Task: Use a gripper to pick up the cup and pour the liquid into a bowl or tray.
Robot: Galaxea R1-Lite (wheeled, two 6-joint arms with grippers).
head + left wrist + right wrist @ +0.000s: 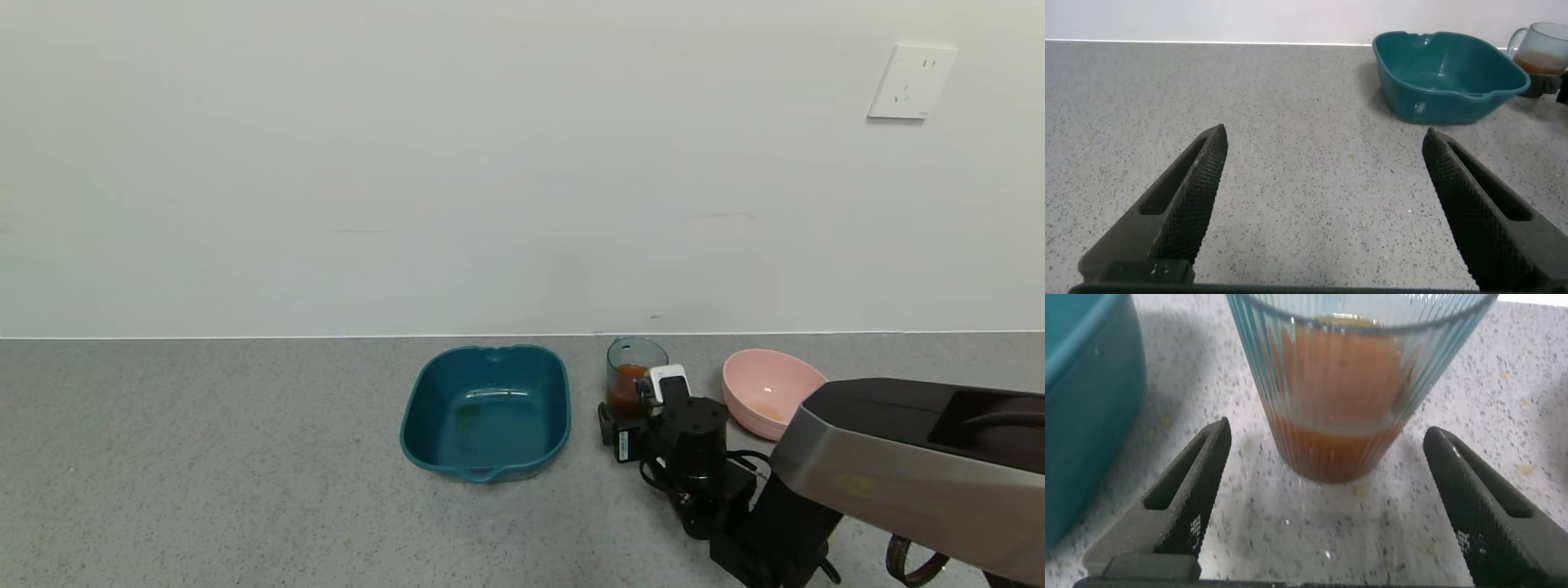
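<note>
The translucent blue-grey cup [633, 374] stands upright on the grey counter, about half full of orange-brown liquid [627, 390]. My right gripper [638, 410] sits low on the counter just in front of the cup, open. In the right wrist view the ribbed cup [1351, 384] stands just beyond the two spread fingers, the liquid [1335, 416] showing through its wall, nothing between the pads. The pale pink bowl [767, 392] stands to the right of the cup. My left gripper [1323, 204] shows only in its wrist view, open and empty above bare counter.
A dark teal rectangular tray [486, 412] stands left of the cup, close to it; it also shows in the left wrist view [1445, 73] and at the edge of the right wrist view [1082, 400]. The white wall runs just behind the objects.
</note>
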